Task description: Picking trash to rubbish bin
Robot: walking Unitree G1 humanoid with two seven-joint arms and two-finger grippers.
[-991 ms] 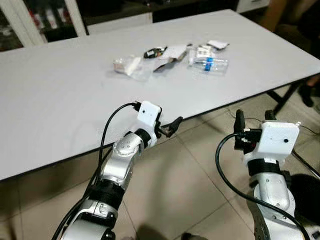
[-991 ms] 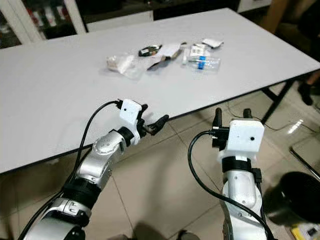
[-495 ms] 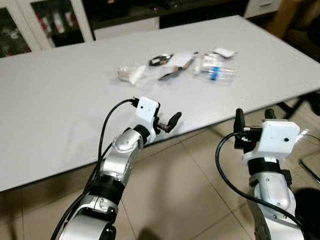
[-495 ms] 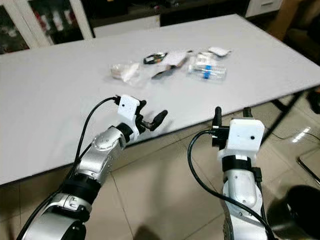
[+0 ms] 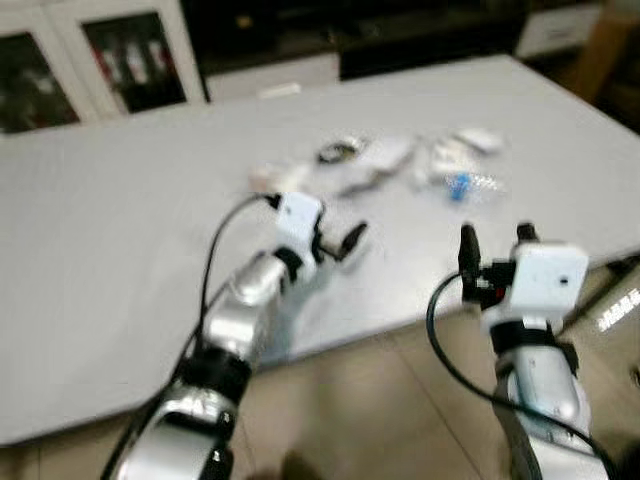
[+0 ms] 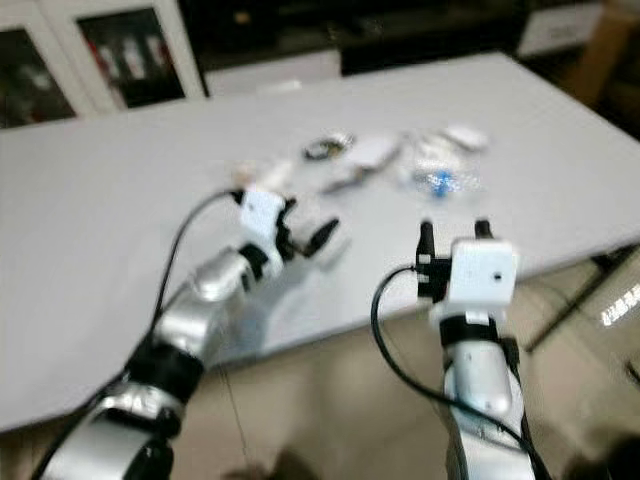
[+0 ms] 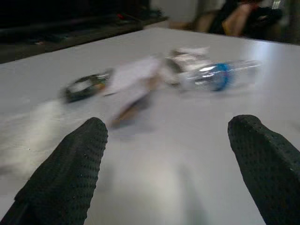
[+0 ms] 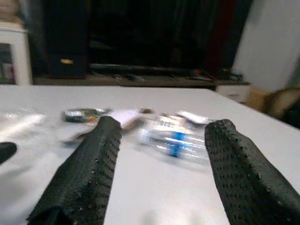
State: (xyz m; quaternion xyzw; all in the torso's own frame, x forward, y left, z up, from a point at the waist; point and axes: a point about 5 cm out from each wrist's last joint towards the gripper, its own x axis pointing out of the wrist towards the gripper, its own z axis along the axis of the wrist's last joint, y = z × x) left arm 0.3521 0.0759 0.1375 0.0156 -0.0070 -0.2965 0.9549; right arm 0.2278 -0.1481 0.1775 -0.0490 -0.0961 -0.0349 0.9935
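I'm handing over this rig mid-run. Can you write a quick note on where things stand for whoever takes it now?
Left end effector: open, holding nothing, raised over the white table short of the trash.
Right end effector: open, holding nothing, near the table's front edge.
Trash lies in a cluster mid-table: clear plastic bottle with blue label, dark wrapper, crumpled clear plastic, paper scraps.
Done: nothing picked up.
Left: grasp each piece and bin it. Views are blurred.

Two silver, jointed metal arms with black collar rings carry boxy white wrist housings. A black cable loops from each housing along its arm. The left end effector and right end effector each have two long black fingers with dimpled, rubbery pads.
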